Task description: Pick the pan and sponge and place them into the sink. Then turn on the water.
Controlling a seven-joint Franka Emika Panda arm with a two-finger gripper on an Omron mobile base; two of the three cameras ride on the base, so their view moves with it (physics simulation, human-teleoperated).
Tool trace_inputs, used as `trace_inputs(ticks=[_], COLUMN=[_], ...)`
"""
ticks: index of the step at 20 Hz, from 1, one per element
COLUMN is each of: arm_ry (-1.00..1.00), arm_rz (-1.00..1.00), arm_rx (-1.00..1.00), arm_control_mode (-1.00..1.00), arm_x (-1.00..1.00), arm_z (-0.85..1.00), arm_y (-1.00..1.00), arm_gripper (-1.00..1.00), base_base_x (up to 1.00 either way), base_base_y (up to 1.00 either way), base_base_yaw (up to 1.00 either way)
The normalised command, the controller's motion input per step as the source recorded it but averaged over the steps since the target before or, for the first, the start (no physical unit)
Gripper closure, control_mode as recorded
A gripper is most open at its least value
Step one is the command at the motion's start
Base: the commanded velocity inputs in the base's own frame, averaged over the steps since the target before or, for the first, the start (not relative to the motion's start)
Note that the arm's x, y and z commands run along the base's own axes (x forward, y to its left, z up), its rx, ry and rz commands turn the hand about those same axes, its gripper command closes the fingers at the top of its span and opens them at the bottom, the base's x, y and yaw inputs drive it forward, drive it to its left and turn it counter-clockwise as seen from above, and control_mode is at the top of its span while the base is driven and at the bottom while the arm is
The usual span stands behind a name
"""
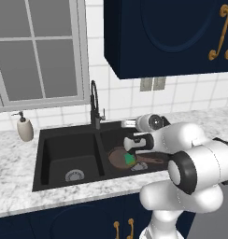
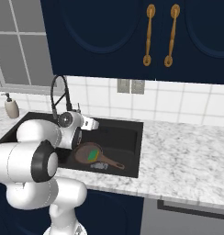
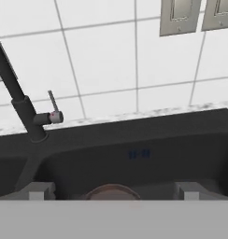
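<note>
white tiled wall (image 1: 120, 95), window (image 1: 39, 51) — navy cabinets (image 2: 109, 36)

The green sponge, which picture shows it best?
The right base view: the sponge lies in plain sight inside the pan in the sink. In the left base view the arm partly covers the sponge.

My arm rises from the base, folds at a dark-jointed elbow, and reaches forward with the forearm roughly level. The wrist turns the hand so it faces ahead and slightly down. My gripper (image 3: 114, 191) has its jaws spread wide, with one fingertip (image 3: 37, 190) far to the left and the other far to the right in the hand view. Nothing sits between them.
</note>
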Motion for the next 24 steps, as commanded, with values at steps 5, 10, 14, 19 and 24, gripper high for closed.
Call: trace_inputs(ticks=[5, 10, 14, 19, 24], arm_ry=[-0.07, -0.02, -0.03, 0.00, 0.00], arm_rz=[0.00, 0.00, 0.00, 0.00, 0.00], arm_rx=[0.00, 0.00, 0.00, 0.00, 0.00], arm_control_mode=[-1.00, -1.00, -1.00, -1.00, -1.00], arm_x=[0.06, 0.06, 0.05, 0.05, 0.01], arm_z=[0.00, 0.00, 0.00, 0.00, 0.00], arm_y=[0.00, 0.00, 0.03, 0.04, 0.05], arm_gripper=[-1.00, -1.00, -1.00, -1.00, -1.00], base_base_x=[0.00, 0.00, 0.00, 0.00, 0.00], base_base_y=[0.00, 0.00, 0.00, 0.00, 0.00], base_base_yaw=[0.00, 0.00, 0.00, 0.00, 0.00])
